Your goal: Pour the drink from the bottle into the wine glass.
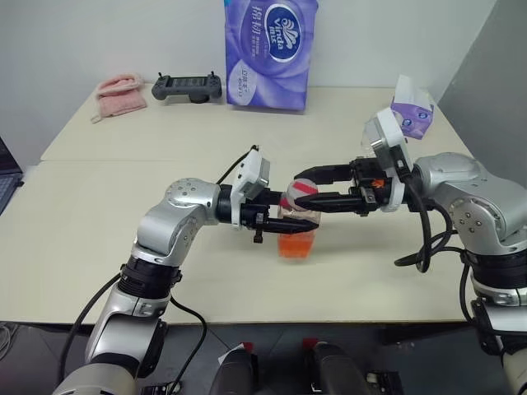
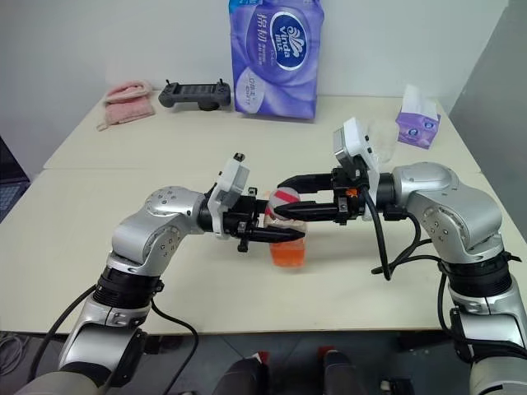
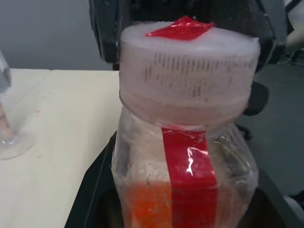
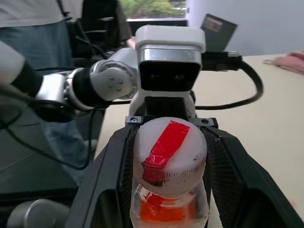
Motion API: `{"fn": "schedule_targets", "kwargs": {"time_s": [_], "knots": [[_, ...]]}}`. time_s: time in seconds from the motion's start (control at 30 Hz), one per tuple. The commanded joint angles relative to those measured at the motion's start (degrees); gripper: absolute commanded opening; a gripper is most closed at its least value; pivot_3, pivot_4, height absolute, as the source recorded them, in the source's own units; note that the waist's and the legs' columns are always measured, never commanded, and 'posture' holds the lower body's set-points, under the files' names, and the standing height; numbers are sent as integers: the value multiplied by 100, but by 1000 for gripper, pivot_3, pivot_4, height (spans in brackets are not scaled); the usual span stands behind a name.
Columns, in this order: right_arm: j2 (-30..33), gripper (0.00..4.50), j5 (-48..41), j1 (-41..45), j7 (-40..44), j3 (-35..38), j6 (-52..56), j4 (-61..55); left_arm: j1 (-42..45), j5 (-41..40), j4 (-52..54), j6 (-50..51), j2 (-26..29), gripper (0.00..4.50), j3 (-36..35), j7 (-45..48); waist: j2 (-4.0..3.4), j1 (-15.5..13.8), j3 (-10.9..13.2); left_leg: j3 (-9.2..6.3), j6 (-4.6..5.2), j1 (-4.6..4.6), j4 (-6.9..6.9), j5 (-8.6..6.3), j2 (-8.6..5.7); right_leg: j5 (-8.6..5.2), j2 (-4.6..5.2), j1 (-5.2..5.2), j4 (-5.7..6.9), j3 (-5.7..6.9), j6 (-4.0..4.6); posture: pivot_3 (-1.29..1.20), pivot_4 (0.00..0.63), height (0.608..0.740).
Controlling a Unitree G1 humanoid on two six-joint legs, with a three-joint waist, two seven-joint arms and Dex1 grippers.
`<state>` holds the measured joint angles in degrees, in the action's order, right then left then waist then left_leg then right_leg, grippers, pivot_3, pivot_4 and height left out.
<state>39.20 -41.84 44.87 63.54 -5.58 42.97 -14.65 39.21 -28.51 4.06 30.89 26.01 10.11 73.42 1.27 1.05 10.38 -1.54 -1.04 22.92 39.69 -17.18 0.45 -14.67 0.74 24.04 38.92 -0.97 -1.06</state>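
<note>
Purple "Vinda" tissue pack (image 1: 270, 51) behind; left jaws clamp bottle (image 1: 297, 226) (right's flank cap (image 4: 169, 154)).

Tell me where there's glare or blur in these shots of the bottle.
Left wrist view: glare streak on the bottle's red label strip, and the wine glass at the frame edge looks soft. Right wrist view: the cap is sharp, the background soft. Left eye view: even light, faint shadow under the bottle.

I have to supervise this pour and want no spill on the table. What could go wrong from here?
1. The left claw clamps the small clear plastic bottle by its soft body; twisting the pink-and-white cap with the right claw might squeeze out the orange-red drink.
2. The clear stemmed wine glass stands close by; a swinging arm might topple it.
</note>
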Motion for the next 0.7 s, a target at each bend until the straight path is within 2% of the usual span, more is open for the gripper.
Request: {"fn": "schedule_targets", "kwargs": {"time_s": [0.03,0.13,0.17,0.23,0.3,0.47,0.53,0.7], "knots": [[559,3233,-28,-255,-112,696,155,-96,65,-172,148,-172,-47,1761,-87,76,2,-29,2,1,0,1,2,0,-2,0,5,0,0,0,0,0,150,740],[814,4270,-250,-969,-795,1412,485,-865,159,-44,-185,-316,-214,1761,-190,-235,2,-109,2,-2,1,5,7,-1,-3,0,12,-1,-3,2,0,0,150,740],[835,4437,-376,-1124,-987,1579,620,-1078,170,-2,-254,-376,-242,1761,-195,-278,2,-109,2,-1,1,5,8,-1,-4,0,19,-1,-1,1,0,0,150,740],[652,4437,-755,-1395,-1633,1870,969,-1625,169,49,-372,-471,-292,1761,-207,-349,0,-84,2,0,1,3,8,0,-1,0,29,0,4,0,0,0,150,740],[180,4437,-1081,-1597,-2669,2023,1230,-2234,183,96,-490,-559,-345,1761,-208,-417,-1,-49,2,4,0,-2,5,0,5,0,25,1,8,-5,0,0,150,740],[-818,4437,-417,-1401,-4510,1324,1398,-2809,331,193,-832,-729,-540,1761,-232,-570,-5,-13,4,1,-2,0,4,1,10,0,12,3,9,-5,0,0,150,740],[-1157,4437,-471,-1269,-4896,1180,1493,-2800,433,227,-979,-789,-615,1761,-229,-617,-5,-13,4,2,-2,0,5,1,0,0,12,3,9,-4,0,0,150,740],[-1364,4437,-417,-1142,-5125,1035,1495,-2660,556,256,-1124,-861,-687,1761,-197,-587,-5,-29,4,2,-1,5,5,1,-7,0,9,3,2,-4,-1,0,150,740]]}}
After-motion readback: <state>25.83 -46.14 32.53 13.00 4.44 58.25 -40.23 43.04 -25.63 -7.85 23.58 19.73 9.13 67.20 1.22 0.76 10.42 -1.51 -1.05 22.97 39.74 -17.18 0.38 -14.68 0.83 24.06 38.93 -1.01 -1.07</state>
